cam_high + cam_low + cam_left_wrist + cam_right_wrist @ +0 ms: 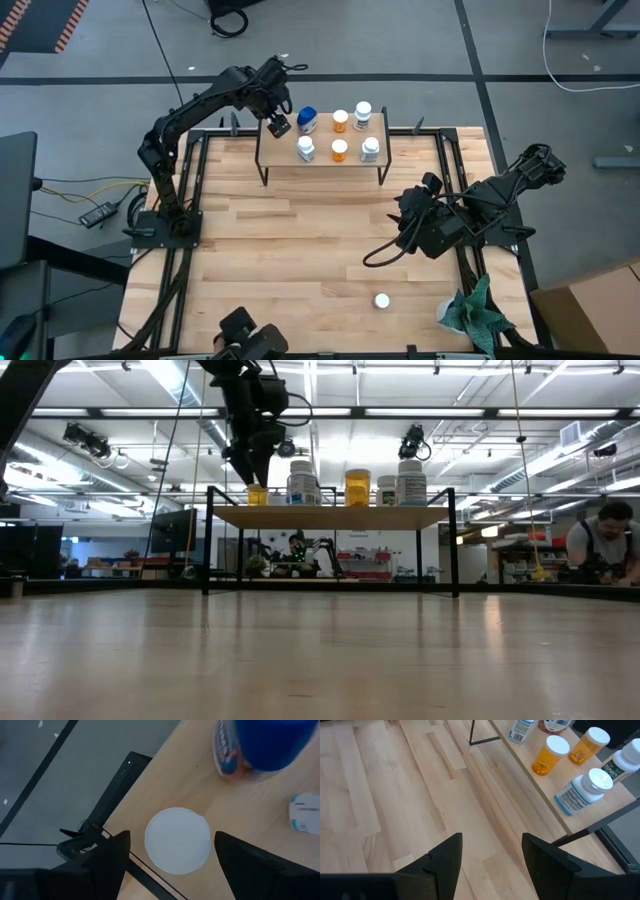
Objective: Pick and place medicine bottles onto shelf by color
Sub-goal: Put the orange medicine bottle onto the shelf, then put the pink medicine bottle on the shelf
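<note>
Shelf (322, 160) stands at far centre of worktop (300, 250). Carries six bottles in two rows:
- Far row, left to right: blue-topped bottle (307, 120), orange bottle (340, 121), white bottle (362, 115).
- Near row, left to right: white bottle (305, 149), orange bottle (339, 151), white bottle (370, 150).

A seventh, white-capped bottle (177, 840) shows in left wrist view at far left corner of shelf, straight below left tool (278, 125).

Left tool: hangs above that corner, fingers spread to either side of white cap, not touching it.

Right tool (408, 222): over right side of worktop, well apart from shelf, fingers (445, 857) spread, holding nothing.

One more white-capped bottle (381, 300) stands alone near front edge, right of centre. Green cloth (472, 312) lies at near right corner.
</note>
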`<control>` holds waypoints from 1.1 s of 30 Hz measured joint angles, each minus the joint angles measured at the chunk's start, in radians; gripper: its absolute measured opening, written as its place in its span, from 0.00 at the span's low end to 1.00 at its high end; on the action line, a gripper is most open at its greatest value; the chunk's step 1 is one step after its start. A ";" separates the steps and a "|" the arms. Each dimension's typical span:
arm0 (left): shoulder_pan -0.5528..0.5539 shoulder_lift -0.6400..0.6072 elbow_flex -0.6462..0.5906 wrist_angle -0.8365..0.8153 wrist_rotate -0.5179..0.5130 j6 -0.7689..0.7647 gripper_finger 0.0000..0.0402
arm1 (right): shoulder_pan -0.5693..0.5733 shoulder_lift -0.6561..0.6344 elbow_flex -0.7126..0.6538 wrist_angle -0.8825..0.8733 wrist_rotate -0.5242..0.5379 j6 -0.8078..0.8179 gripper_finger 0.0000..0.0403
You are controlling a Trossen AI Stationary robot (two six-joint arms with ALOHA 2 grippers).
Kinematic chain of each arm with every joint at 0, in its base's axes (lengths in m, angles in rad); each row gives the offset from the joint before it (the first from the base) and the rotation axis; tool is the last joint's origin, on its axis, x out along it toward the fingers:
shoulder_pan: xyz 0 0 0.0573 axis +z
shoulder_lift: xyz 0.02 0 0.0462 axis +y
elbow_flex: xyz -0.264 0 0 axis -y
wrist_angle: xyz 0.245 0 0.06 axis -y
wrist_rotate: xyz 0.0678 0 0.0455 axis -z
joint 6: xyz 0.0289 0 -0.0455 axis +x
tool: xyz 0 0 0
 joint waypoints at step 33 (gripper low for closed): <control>-0.779 0.002 0.196 0.346 0.171 -0.167 0.74 | 0.404 0.000 0.000 0.004 -0.141 0.546 0.53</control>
